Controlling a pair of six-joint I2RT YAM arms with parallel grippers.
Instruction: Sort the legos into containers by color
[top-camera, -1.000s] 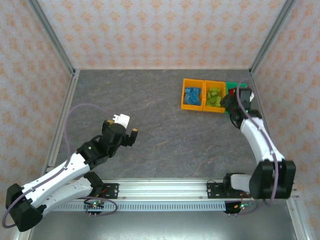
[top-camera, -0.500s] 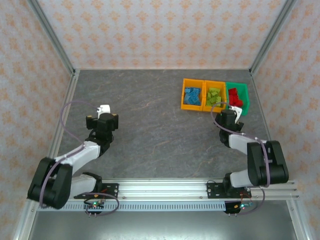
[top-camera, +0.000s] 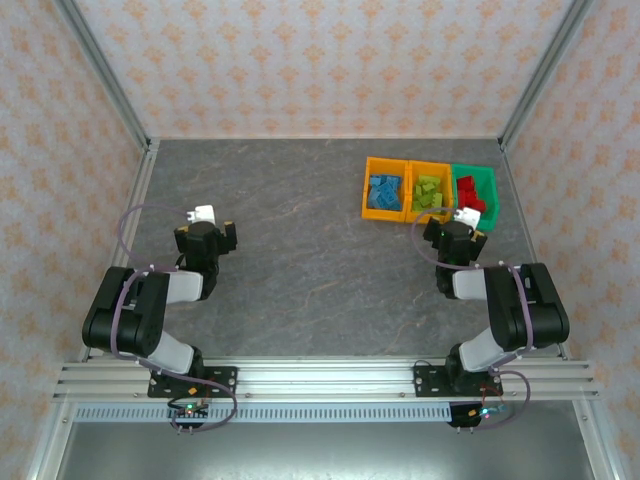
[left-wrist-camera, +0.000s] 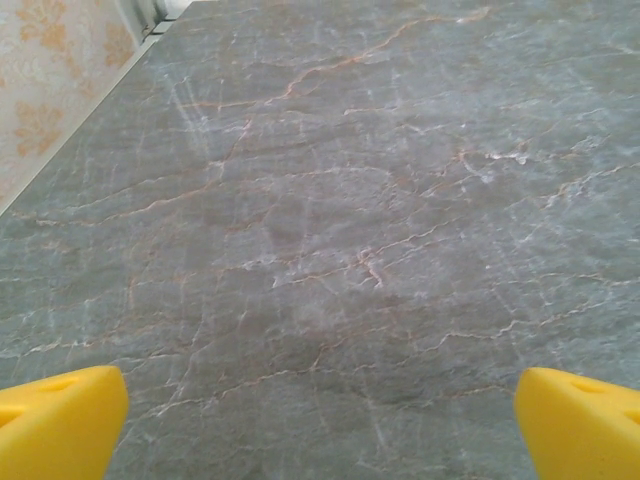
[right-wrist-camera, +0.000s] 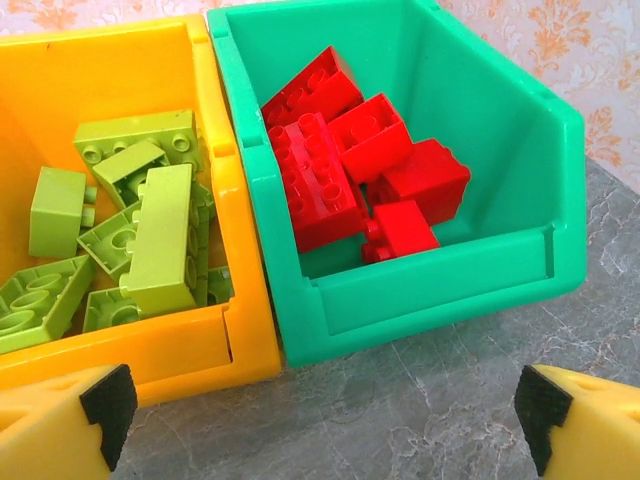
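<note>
Just beyond the wide-open, empty right gripper (right-wrist-camera: 320, 425): the green bin (right-wrist-camera: 430, 285), near wall facing the yellow fingertips (right-wrist-camera: 60, 425), close but not touching. Inside it, red bricks (right-wrist-camera: 340, 170), studs up, heaped toward the back and left. Joined on its left, the middle orange bin (right-wrist-camera: 150, 360), holding lime bricks (right-wrist-camera: 150, 230), some flat, some on edge. From above, three bins in a row at the far right of the grey table (top-camera: 300, 200); in the left orange bin (top-camera: 367, 195), blue bricks (top-camera: 384, 192). Right arm folded tight, gripper low and pointing at the bins. Well apart from every bin, the left gripper (left-wrist-camera: 320, 430): likewise released, empty, over bare veined table. Left arm folded the same way, near the table's left side.
</note>
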